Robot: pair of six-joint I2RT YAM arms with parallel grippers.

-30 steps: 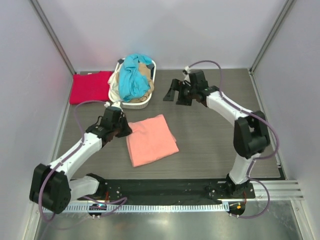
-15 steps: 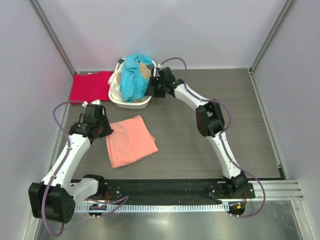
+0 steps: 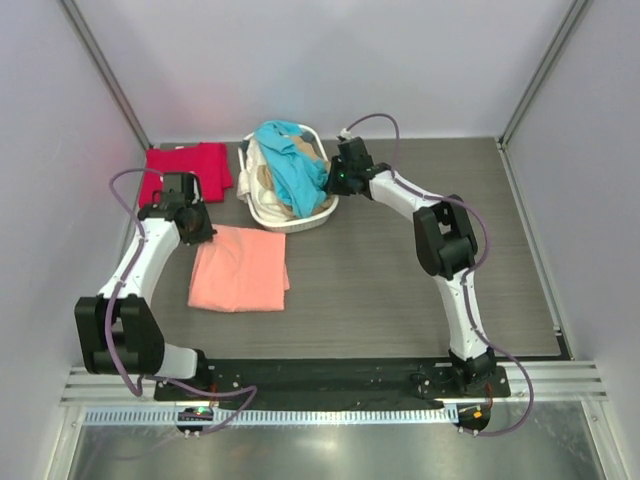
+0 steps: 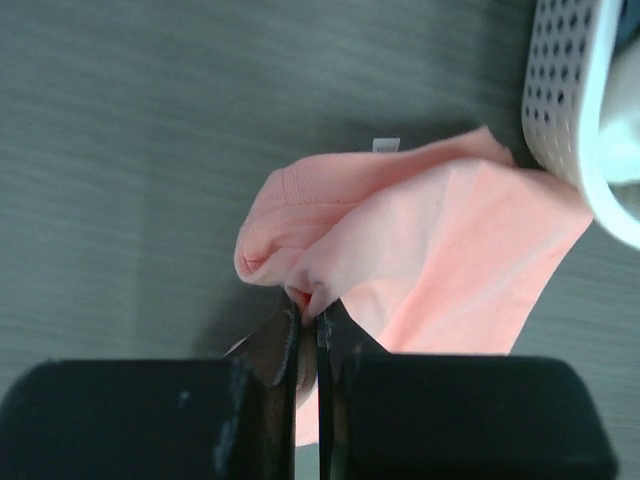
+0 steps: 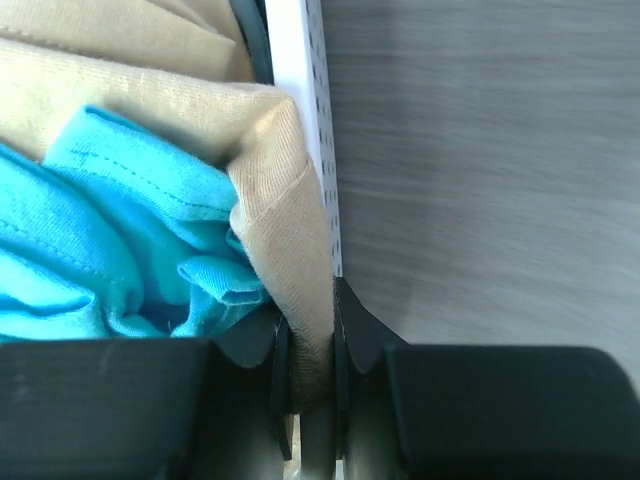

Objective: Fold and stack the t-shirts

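left wrist: left gripper (image 4: 308,312) pinches pink shirt (image 4: 440,250) by its edge; cloth spreads ahead n right of fingers. white basket lies just beyond. right gripper (image 5: 310,335) clamps beige shirt (image 5: 290,230) + basket (image 5: 298,60) rim.

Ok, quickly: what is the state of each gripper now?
Left gripper: closed on the salmon-pink t-shirt.
Right gripper: closed on the beige t-shirt at the white laundry basket rim.

White arms (image 3: 148,268), black joints (image 3: 445,242), purple cables (image 3: 372,117)

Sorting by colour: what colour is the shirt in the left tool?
The shirt is salmon-pink, best in left wrist view.
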